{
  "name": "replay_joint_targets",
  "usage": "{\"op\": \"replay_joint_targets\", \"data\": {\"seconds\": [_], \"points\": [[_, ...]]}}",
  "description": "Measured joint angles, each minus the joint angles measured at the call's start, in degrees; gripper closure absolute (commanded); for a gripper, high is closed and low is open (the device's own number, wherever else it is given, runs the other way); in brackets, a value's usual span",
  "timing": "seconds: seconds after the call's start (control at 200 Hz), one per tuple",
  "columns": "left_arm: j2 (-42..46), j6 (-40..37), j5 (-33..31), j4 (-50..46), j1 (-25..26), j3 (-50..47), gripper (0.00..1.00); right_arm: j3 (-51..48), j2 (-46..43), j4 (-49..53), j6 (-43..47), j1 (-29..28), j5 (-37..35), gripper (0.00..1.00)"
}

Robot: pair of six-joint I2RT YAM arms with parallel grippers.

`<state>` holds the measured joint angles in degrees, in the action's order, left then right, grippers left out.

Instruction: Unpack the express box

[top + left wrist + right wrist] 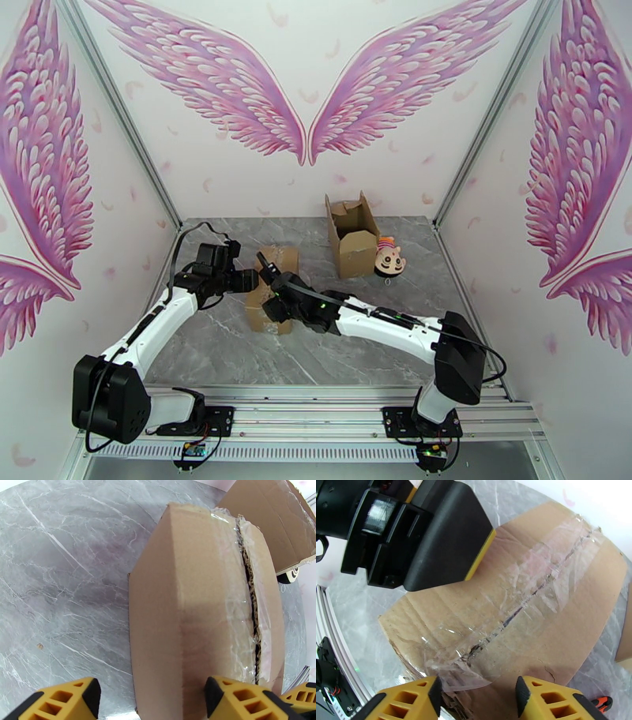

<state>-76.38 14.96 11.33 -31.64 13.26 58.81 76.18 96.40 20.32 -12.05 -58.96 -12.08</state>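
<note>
A shut cardboard express box lies left of the table's middle, its taped top seam torn and ragged. My left gripper is at the box's left side, open, with the box's edge between its yellow fingers. In the right wrist view one left finger rests over the box's left side. My right gripper hovers open above the box top, its fingers straddling the near end of the seam.
A second, opened box stands at the back with its flaps up, and a round-faced toy lies just right of it. A small orange-and-black item lies on the marble table by the shut box.
</note>
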Motion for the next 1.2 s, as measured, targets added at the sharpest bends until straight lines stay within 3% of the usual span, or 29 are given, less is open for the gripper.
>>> {"op": "replay_joint_targets", "data": {"seconds": [0.425,0.49,0.54,0.67,0.75,0.85,1.034,1.199], "points": [[0.0,-0.1,0.0,-0.2,0.0,0.0,0.27,-3.4,-2.5,-4.3,0.0,-0.2,-5.9,0.83],[0.0,-0.1,0.0,-0.3,0.0,0.0,0.28,-3.5,-2.5,-4.8,0.2,-0.2,-5.9,0.95],[0.0,-0.1,0.0,-0.3,0.0,0.0,0.28,-3.5,-2.5,-5.1,0.1,-0.2,-5.8,0.97],[0.0,0.1,0.0,-0.4,0.0,0.0,0.28,-3.6,-2.5,-6.1,0.1,-0.2,-5.4,0.90],[0.0,0.1,0.0,-0.5,0.0,0.1,0.27,-4.6,-3.1,-7.2,-0.3,-0.2,-5.2,0.69],[0.0,0.3,-0.1,-0.7,0.1,0.2,0.26,-5.4,-4.2,-7.6,-0.4,-0.2,-4.5,0.55],[0.1,0.3,-0.2,-0.9,0.4,0.2,0.26,-4.9,-4.5,-7.9,0.1,-0.2,-2.3,0.48],[0.1,0.3,-0.2,-0.9,0.4,0.2,0.26,-1.2,-1.1,-7.4,0.2,-0.2,-2.1,0.51]]}}
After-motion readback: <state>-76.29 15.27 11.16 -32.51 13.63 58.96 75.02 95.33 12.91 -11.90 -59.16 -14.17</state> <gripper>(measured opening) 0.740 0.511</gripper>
